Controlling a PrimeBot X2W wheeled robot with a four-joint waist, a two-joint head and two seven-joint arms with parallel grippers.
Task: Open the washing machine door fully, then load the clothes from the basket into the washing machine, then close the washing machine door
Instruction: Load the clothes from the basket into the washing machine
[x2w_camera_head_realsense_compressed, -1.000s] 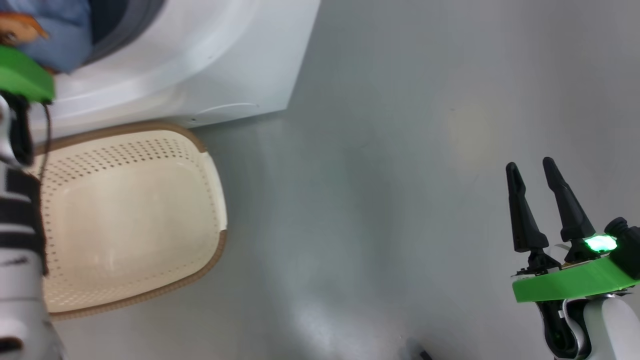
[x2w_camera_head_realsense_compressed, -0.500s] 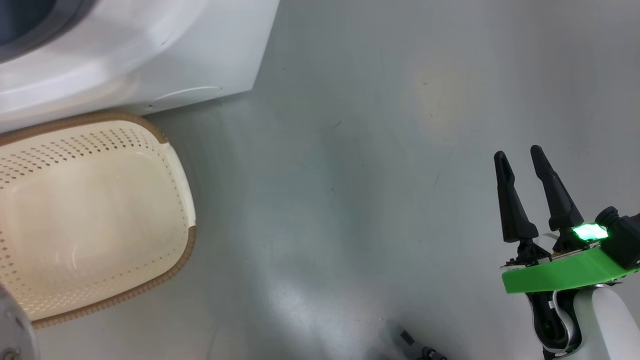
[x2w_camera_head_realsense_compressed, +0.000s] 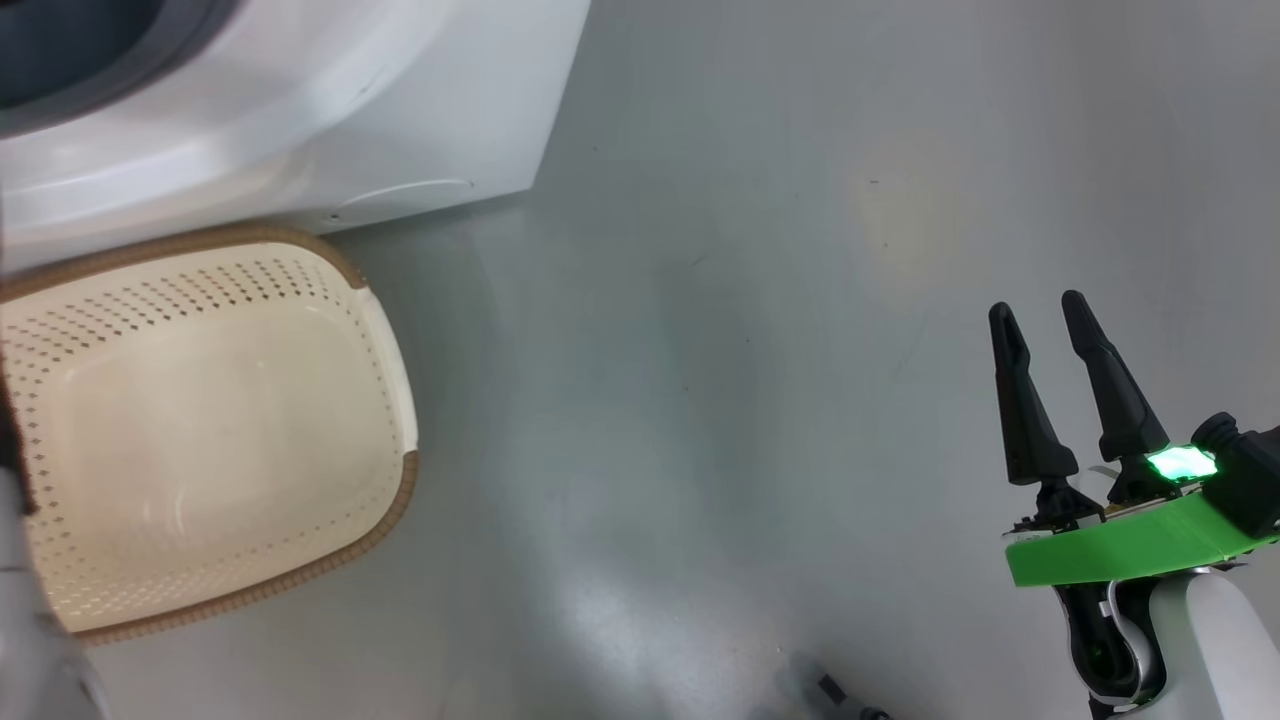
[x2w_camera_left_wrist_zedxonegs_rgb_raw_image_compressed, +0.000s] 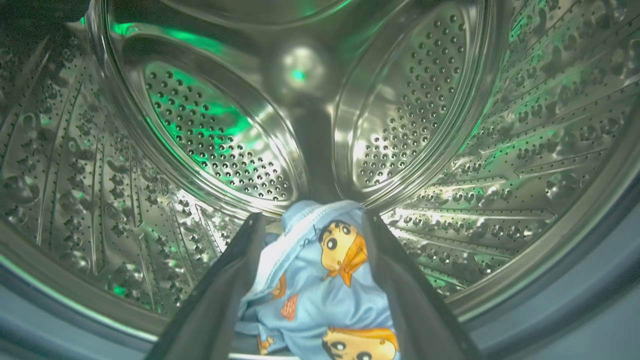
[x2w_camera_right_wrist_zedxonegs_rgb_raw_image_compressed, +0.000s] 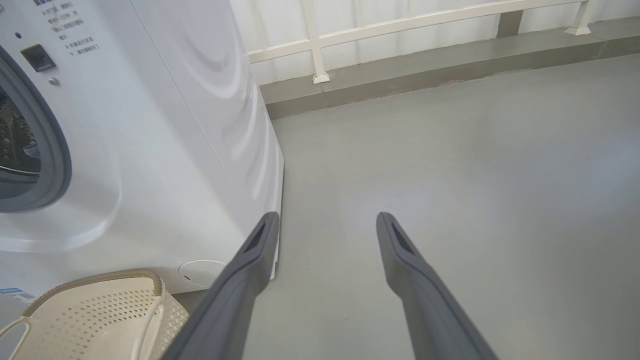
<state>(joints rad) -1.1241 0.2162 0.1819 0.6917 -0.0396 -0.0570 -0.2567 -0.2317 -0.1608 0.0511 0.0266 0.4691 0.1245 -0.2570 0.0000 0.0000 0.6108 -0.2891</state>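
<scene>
Two spread left tool (x2w_camera_left_wrist_zedxonegs_rgb_raw_image_compressed: 310, 218) fingers (x2w_camera_left_wrist_zedxonegs_rgb_raw_image_compressed: 220, 290) flank the clothes (x2w_camera_left_wrist_zedxonegs_rgb_raw_image_compressed: 320, 295) inside the washing machine (x2w_camera_left_wrist_zedxonegs_rgb_raw_image_compressed: 450, 100).

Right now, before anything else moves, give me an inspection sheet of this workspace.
Surface: grey floor, smooth.
Job's things: basket empty, at the front of the washing machine; clothes inside the steel drum.
Clutter: small dark object at the head view's bottom edge, too blurred to name.
Hands: left hand open inside the drum, clothes between its fingers; right hand open, empty, over the floor.
Cables: black connector at the right wrist.
Surroundings: white railing above a grey kerb.
</scene>
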